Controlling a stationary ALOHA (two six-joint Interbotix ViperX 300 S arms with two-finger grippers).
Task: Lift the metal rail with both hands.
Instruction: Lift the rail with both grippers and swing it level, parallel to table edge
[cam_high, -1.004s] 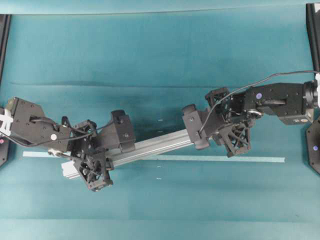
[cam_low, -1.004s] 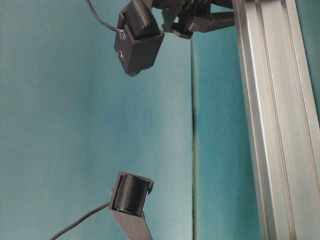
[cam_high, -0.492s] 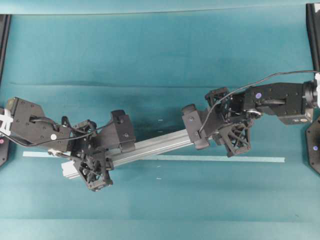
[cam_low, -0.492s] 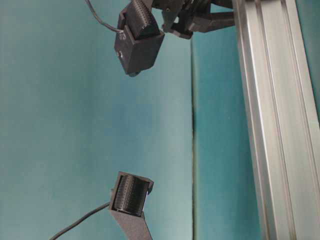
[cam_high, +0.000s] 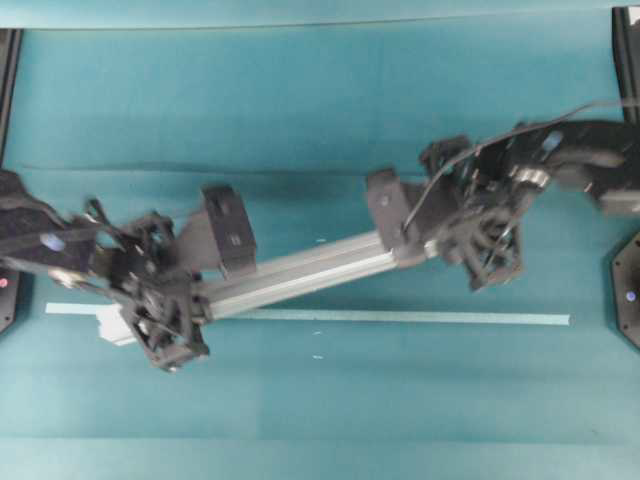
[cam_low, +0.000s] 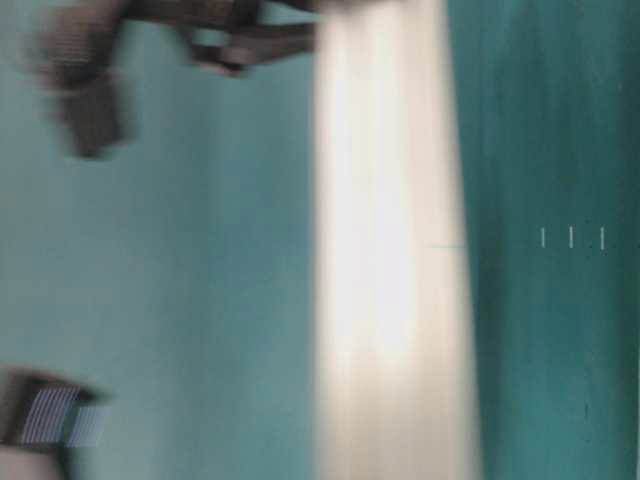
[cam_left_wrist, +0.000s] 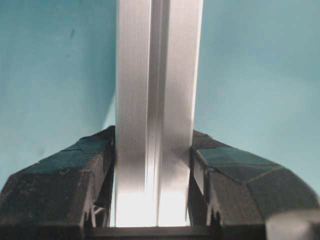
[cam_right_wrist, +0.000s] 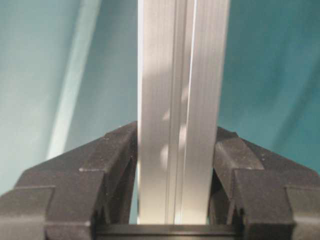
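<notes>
The left claw is closed on the metal rail: in the left wrist view both padded jaws press flat against the two opposite sides of the bar, with no gap visible. The right claw grips the same rail in the same manner, one jaw on each side face, as the right wrist view shows.

In the overhead view the left claw holds the rail near its left end and the right claw holds it at its right end. The rail runs on a slant across the middle of the tabletop, its left end nearer the front edge, its right end further back. A dark shadow lies on the teal surface behind the bar.

A thin pale tape strip lies flat on the tabletop just in front of the rail, parallel to the front edge; the rail's left end crosses over it.

The table-level view is heavily blurred; the rail appears there only as a bright smeared band.
</notes>
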